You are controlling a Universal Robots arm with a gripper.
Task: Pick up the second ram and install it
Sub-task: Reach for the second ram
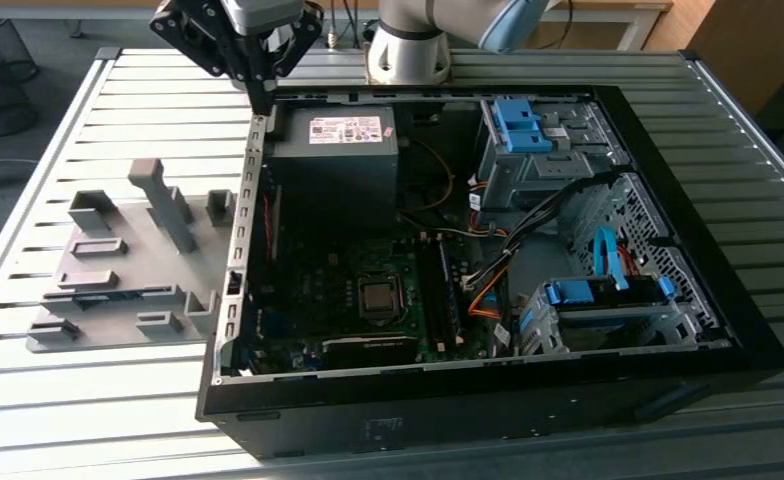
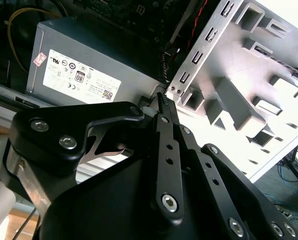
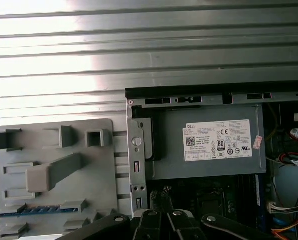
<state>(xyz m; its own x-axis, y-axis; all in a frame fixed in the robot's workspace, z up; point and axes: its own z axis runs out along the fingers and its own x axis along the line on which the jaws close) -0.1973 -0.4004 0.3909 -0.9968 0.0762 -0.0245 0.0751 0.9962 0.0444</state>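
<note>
The long, thin blue circuit-board ram stick (image 3: 39,210) is seated on edge in a slot of the grey plastic holder plate (image 1: 125,262). In the exterior view this plate is laid on the ribbed metal bench (image 1: 45,150), at 9 o'clock from the open black computer case (image 1: 499,400). The black gripper (image 1: 261,99) is poised with its fingers together and empty over the case's 11 o'clock corner, beside the grey power supply box (image 1: 332,170).

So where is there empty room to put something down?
Free in the exterior view: the bare table strip on the near side of the grey tray, and the strip past its far side. Crowded: inside the computer case, full of cables and boxes.
</note>
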